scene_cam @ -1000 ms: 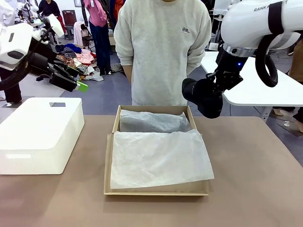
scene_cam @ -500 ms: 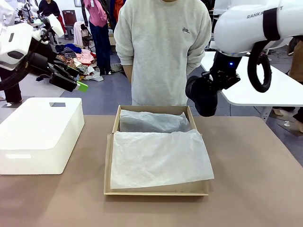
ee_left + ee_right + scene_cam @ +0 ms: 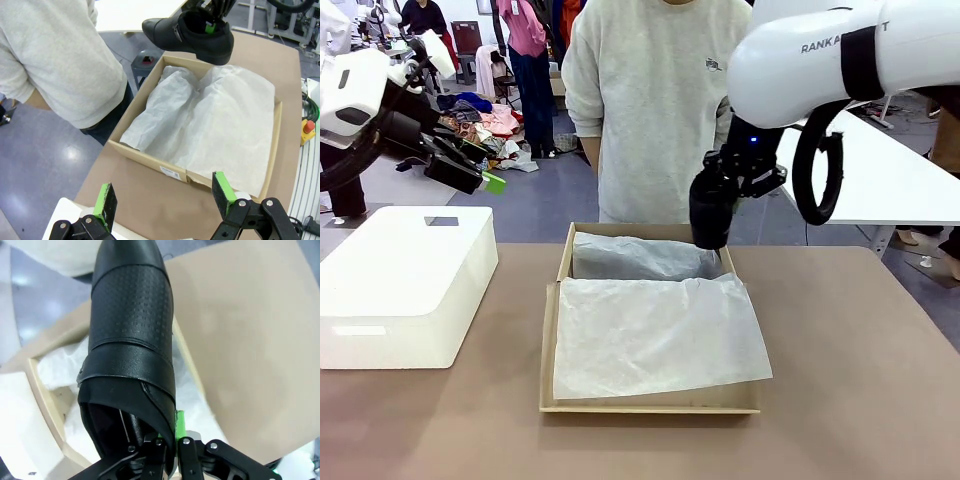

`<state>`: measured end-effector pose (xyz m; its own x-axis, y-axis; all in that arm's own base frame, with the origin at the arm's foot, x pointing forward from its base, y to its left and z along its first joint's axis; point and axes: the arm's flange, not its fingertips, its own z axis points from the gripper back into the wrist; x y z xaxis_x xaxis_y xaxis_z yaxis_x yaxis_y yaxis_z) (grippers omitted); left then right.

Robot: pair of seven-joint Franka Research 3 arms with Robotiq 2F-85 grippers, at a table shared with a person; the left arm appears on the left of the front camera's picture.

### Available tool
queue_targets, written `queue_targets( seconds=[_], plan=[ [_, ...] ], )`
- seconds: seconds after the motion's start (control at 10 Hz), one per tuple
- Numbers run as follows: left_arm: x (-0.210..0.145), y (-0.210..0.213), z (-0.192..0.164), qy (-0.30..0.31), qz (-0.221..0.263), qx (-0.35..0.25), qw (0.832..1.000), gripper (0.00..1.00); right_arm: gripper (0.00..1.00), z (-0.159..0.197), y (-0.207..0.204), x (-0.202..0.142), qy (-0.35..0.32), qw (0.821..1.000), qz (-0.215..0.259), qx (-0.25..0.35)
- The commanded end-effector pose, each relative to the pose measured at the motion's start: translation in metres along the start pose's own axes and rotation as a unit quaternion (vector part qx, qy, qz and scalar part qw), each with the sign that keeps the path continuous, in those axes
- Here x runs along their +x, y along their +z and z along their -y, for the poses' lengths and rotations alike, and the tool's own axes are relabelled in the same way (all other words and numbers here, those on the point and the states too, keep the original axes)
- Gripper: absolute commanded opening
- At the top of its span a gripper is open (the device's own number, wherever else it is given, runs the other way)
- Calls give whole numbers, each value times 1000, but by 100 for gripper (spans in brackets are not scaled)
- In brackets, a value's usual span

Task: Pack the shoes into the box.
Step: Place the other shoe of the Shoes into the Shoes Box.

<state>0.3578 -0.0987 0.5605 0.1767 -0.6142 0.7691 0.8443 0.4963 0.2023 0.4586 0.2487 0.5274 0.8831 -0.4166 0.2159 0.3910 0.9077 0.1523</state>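
Shoe (image 3: 192,32) pinched in right hand (image 3: 171,439) over box (image 3: 150,160), seen side-on from left wrist, left hand (image 3: 164,192) wide.

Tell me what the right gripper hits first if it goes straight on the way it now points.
The right gripper holds a shoe ahead of it. Its toe would likely meet the tissue paper at the far right corner of the box, or the rim; depth is unclear.

smooth black leather shoe (image 3: 131,335); matt cardboard box (image 3: 549,340); crinkled tissue paper (image 3: 655,335).
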Motion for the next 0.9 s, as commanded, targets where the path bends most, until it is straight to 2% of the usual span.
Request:
queue_targets(
  seconds=[0.0,0.2,0.5,0.8],
  plan=[
    [-1,0,-1,-1,5,-5,1000,100,0,-27,-5,-9,-62,998,27,2],
    [-1,0,-1,-1,5,-5,1000,100,0,-54,-15,-21,-117,992,45,-22],
    [-1,0,-1,-1,5,-5,1000,100,0,-84,-31,-30,-152,988,21,-14],
    [-1,0,-1,-1,5,-5,1000,100,0,-74,-40,-37,-138,990,7,-14]
  ],
)
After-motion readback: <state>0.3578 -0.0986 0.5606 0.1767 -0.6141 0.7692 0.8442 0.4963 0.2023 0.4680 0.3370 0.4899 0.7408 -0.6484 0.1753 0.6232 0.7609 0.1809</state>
